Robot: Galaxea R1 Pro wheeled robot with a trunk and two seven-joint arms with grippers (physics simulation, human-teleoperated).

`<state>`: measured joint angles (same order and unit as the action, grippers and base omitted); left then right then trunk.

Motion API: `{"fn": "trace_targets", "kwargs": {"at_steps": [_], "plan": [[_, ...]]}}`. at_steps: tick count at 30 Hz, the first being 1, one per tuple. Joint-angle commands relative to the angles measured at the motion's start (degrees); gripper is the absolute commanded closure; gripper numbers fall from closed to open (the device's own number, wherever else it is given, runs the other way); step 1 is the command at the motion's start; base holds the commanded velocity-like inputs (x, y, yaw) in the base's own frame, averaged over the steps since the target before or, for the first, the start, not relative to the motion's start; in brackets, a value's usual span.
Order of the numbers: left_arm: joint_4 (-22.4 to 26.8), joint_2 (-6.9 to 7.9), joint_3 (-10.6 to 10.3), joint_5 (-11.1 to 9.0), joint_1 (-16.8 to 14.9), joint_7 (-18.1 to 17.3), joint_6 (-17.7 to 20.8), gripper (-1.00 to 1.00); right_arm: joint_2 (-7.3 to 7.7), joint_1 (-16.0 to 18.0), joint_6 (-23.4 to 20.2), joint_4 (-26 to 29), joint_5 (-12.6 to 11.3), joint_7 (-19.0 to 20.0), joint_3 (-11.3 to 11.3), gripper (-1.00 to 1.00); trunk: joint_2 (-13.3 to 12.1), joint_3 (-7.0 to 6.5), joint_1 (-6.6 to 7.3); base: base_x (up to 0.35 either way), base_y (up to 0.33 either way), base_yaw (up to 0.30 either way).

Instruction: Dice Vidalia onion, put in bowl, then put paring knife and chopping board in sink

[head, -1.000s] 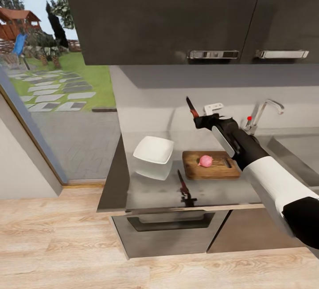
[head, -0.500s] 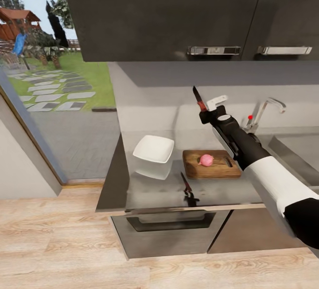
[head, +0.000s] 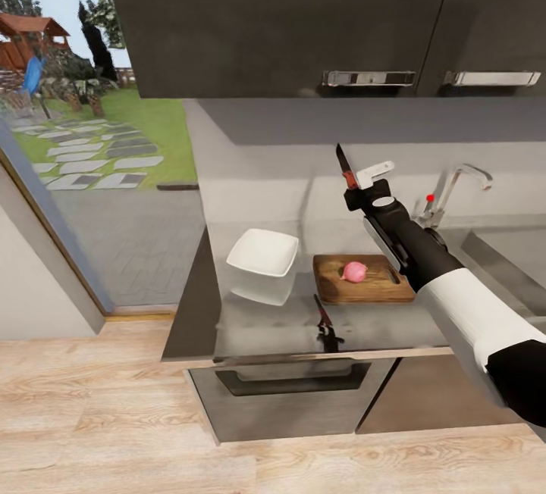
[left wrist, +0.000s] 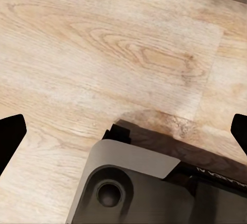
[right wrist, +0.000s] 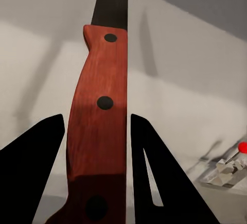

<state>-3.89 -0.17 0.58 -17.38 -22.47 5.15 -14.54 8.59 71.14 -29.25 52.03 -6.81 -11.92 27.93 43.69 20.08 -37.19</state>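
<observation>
My right gripper (head: 358, 182) is shut on the paring knife (head: 345, 167), held in the air above the countertop (head: 265, 323) with its dark blade pointing up. In the right wrist view the red handle (right wrist: 98, 131) sits between both dark fingers (right wrist: 36, 172). Below and slightly toward me, the pink Vidalia onion (head: 353, 272) rests whole on the brown chopping board (head: 334, 289). The white bowl (head: 263, 253) stands left of the board. The sink (head: 509, 248) and its tap (head: 451, 189) lie to the right. My left gripper (left wrist: 123, 131) hangs open over the wooden floor.
Dark wall cabinets (head: 288, 17) hang right above the raised knife. An oven front (head: 292, 384) sits under the counter's edge. A large window (head: 83, 100) fills the left side. The robot's base (left wrist: 154, 183) is below the left gripper.
My right arm has lifted the knife higher and a little to the right, away from the counter. The onion, board and bowl have stayed put.
</observation>
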Motion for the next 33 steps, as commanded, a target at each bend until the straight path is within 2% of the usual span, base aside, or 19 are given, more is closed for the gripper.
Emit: {"fn": "trace_targets", "kwargs": {"at_steps": [1,9,19,33], "plan": [[-0.26,-0.04,0.04,-0.11,-0.11,0.04,-0.40,-1.00,0.10,0.07,-0.21,0.08,-0.75,-0.52,0.29,1.00,0.48,0.26,-0.24,0.000,0.000,0.000],[-0.27,-0.09,0.04,-0.11,-0.11,0.04,-0.40,-1.00,0.14,-0.01,-0.53,0.73,-0.89,-5.36,0.33,1.00,3.69,1.70,-1.99,0.000,0.000,0.000],[-0.26,-0.09,0.04,-0.11,-0.11,0.04,-0.57,-1.00,0.08,-0.04,-0.64,0.79,-1.08,-6.09,0.37,1.00,3.69,1.70,-1.99,-0.007,0.000,0.000],[-0.31,-0.18,0.04,-0.11,-0.10,0.04,-1.02,-1.00,0.02,-0.04,-0.63,0.79,-1.10,-6.10,0.38,1.00,3.69,1.70,-1.99,-0.288,0.019,0.000]]}}
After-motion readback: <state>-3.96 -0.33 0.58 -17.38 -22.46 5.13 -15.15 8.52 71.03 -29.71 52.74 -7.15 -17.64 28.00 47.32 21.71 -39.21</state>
